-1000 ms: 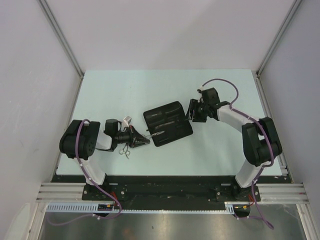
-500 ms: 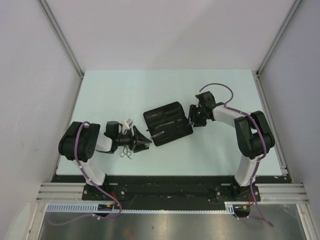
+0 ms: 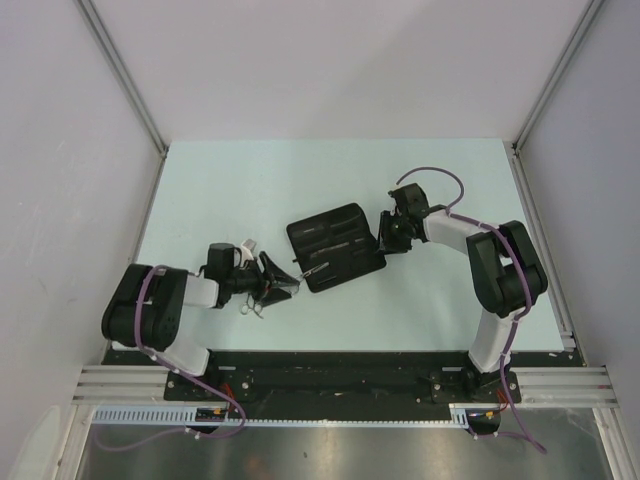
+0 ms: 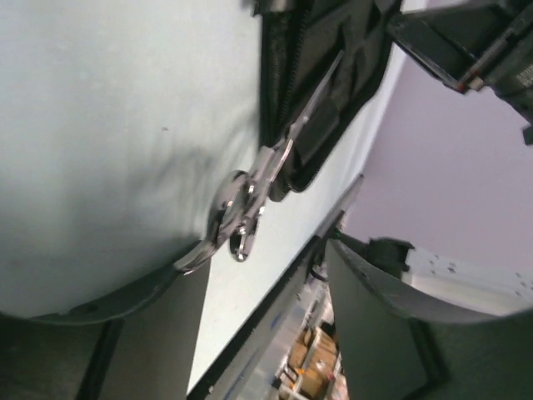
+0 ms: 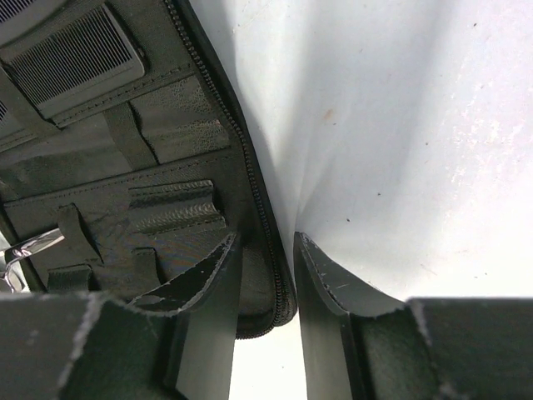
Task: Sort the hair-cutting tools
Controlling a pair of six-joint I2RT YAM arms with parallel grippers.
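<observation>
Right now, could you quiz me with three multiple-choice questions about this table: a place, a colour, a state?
1. The scissors' blades rest on: A the case; B a plate; C a towel.
2. The case is: A red; B black; C white.
3. The left tool is: A shut on the scissors; B shut on nothing; C open.

Answers: 1 A, the silver blades overlap the case's edge. 2 B, it is black against the pale table. 3 C, its fingers stand wide apart either side of the scissors.

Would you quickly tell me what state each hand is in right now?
Left hand: open, gripping nothing.
Right hand: closing on the zipped edge of the flat black fabric case.
</observation>
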